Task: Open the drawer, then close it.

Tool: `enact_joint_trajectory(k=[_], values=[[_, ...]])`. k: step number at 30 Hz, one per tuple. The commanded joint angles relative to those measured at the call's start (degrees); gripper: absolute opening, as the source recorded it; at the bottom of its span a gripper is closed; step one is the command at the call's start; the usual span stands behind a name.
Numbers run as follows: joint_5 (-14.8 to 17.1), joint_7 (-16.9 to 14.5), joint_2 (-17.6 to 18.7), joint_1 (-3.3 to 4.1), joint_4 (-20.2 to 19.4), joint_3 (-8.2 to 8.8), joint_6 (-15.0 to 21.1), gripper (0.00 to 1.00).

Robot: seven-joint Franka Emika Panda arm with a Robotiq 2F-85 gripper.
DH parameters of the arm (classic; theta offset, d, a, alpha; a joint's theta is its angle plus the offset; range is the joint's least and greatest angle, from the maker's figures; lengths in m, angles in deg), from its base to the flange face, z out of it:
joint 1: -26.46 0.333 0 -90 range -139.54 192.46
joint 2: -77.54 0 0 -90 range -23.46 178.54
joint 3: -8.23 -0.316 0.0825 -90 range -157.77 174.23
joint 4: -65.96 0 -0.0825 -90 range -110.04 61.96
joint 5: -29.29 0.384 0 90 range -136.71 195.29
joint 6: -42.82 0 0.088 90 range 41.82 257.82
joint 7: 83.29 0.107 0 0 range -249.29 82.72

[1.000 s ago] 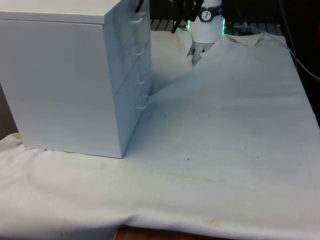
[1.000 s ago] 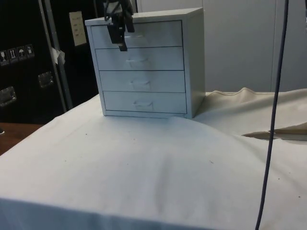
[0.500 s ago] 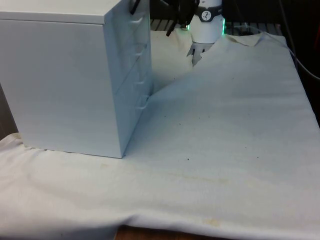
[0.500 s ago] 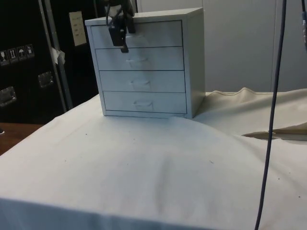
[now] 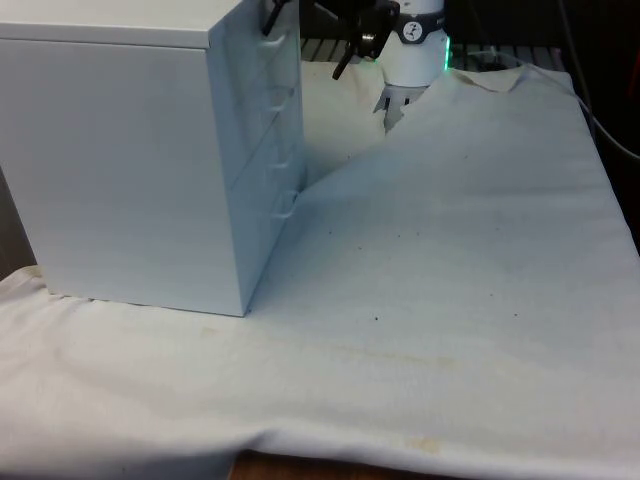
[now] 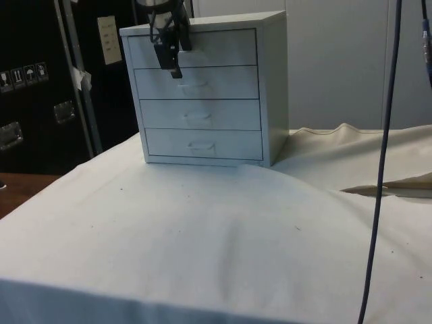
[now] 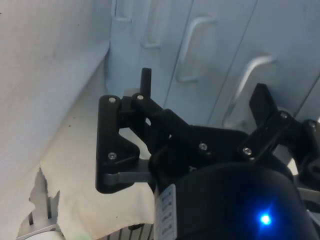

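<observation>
The top drawer (image 6: 202, 48) looks closed; the gripper (image 6: 169, 57), fingers apart, hangs before its front near the handle (image 7: 245, 82).

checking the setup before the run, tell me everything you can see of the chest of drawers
The chest of drawers is a white, smooth-sided box standing upright on the white cloth. It has four stacked drawers, each with a pale bow handle, all looking shut. The gripper hangs before the top drawer, fingers apart.
</observation>
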Motion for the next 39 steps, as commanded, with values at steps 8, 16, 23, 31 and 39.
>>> enact_joint_trajectory(k=[8, 16, 23, 31, 39], values=[[0.0, 0.0, 0.0, 0.0, -0.1, 0.0, 0.0, 0.9], [-0.2, 0.1, 0.1, 0.11, 0.1, 0.11, -0.1, 0.45], [-0.8, 0.3, 0.1, 0.11, 0.3, 0.11, -0.6, 0.09], [-2.2, 1.8, 0.3, 0.69, 1.2, 0.11, -2.1, 0.0], [-4.9, 4.6, 0.5, 1.26, 2.2, -1.03, -4.4, 0.0]])
